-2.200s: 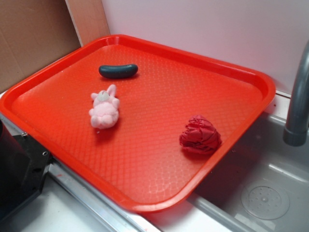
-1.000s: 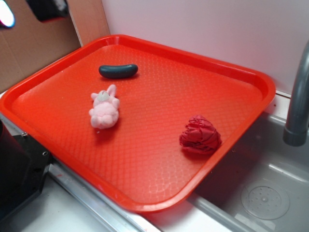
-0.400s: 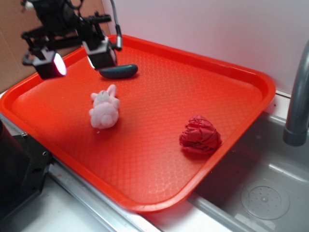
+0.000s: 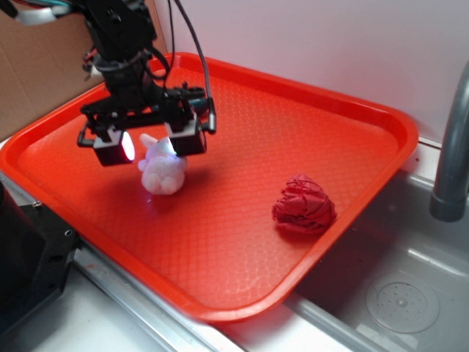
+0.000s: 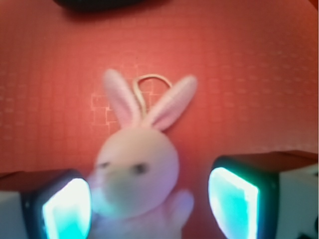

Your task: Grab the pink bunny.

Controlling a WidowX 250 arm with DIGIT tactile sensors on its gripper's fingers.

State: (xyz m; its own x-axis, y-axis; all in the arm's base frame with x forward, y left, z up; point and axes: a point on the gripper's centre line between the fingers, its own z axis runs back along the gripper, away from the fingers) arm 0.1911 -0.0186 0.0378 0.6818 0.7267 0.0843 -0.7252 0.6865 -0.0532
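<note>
- Red plastic tray (image 4: 308, 110): a shallow, textured tray with a raised rim, seen at an angle in the exterior view; its right corner overhangs a grey sink (image 4: 410, 293).
- Pink bunny (image 4: 163, 172): lies on the left half of the tray floor. In the wrist view (image 5: 137, 174) its two ears point toward the top of the frame, a thin cord loop (image 5: 149, 79) shows between them, and its pale face looks up at the camera.
- Gripper (image 4: 150, 145): spread wide, its two fingers standing apart on either side of the bunny. In the wrist view (image 5: 149, 199) the glowing pads (image 5: 233, 201) flank the toy's head and body; the left pad sits just beside the bunny's cheek, the right pad is clear of it. Nothing is clamped between them.
- Dark red crumpled cloth ball (image 4: 303, 205): rests on the tray toward its right side, well apart from the bunny and the gripper.
- Dark rounded object (image 5: 99, 4): only its lower edge shows at the top of the wrist view, beyond the bunny's ears.
- Grey faucet pipe (image 4: 453, 147): rises at the right edge of the exterior view, beside the sink.
- Cardboard panel (image 4: 44, 73): stands behind the tray's left rim.
</note>
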